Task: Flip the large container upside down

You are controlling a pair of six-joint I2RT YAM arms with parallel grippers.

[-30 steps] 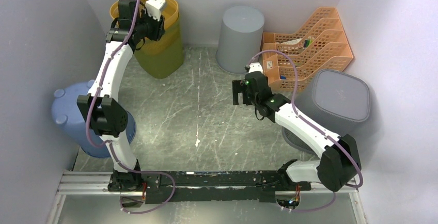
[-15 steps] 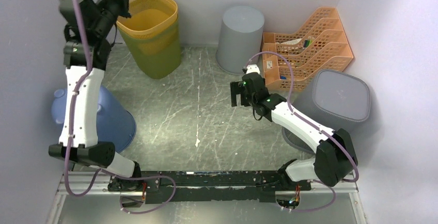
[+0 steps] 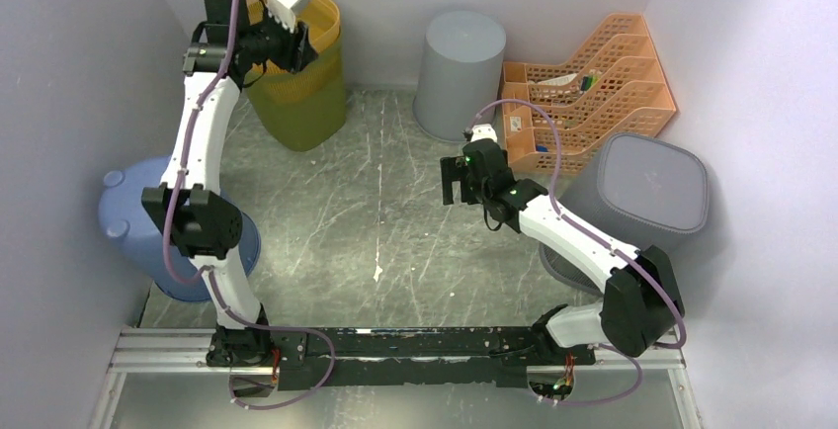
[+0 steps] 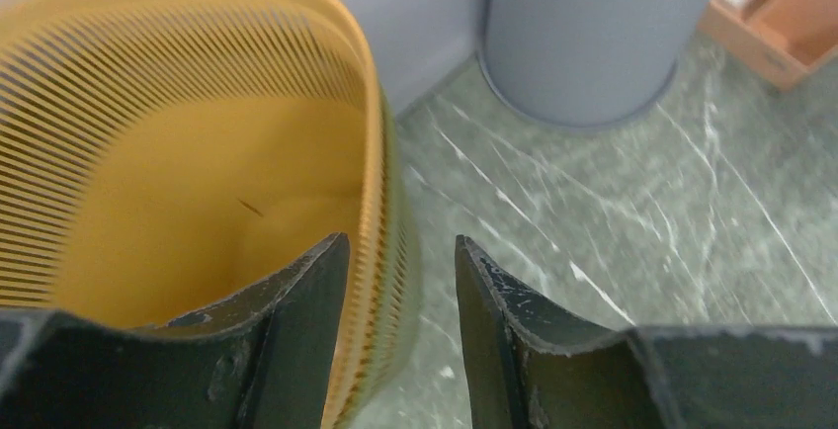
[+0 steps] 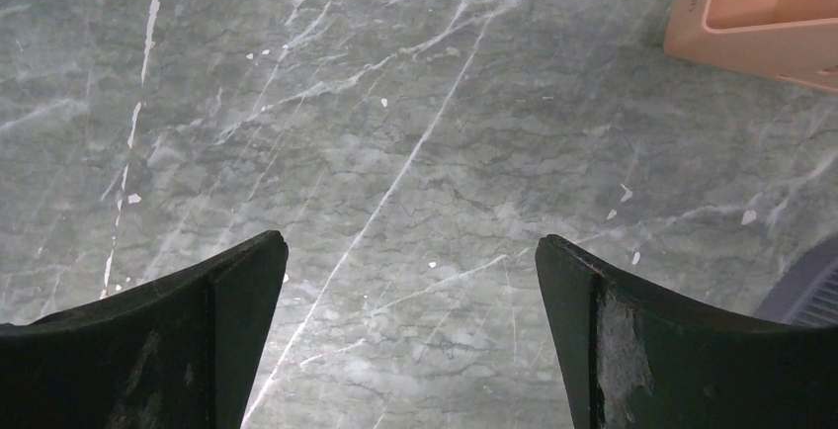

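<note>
The large container (image 3: 301,103) is a yellow slatted bin standing upright, mouth up, at the back left; in the left wrist view (image 4: 178,182) its inside is bare. My left gripper (image 3: 299,50) (image 4: 401,241) is at its right rim, open, with one finger inside the wall and the other outside, and a gap shows beside the rim. My right gripper (image 3: 455,180) (image 5: 410,241) hovers wide open over bare floor in the middle, holding nothing.
A grey round bin (image 3: 460,73) stands upside down at the back. Orange file trays (image 3: 593,83) sit at the back right, with a grey square bin (image 3: 647,187) in front of them. A blue bucket (image 3: 124,216) stands upside down by the left wall.
The left arm swung up and off to the left of the yellow bin, then came back down onto its rim. The bin and the right arm stayed put.
</note>
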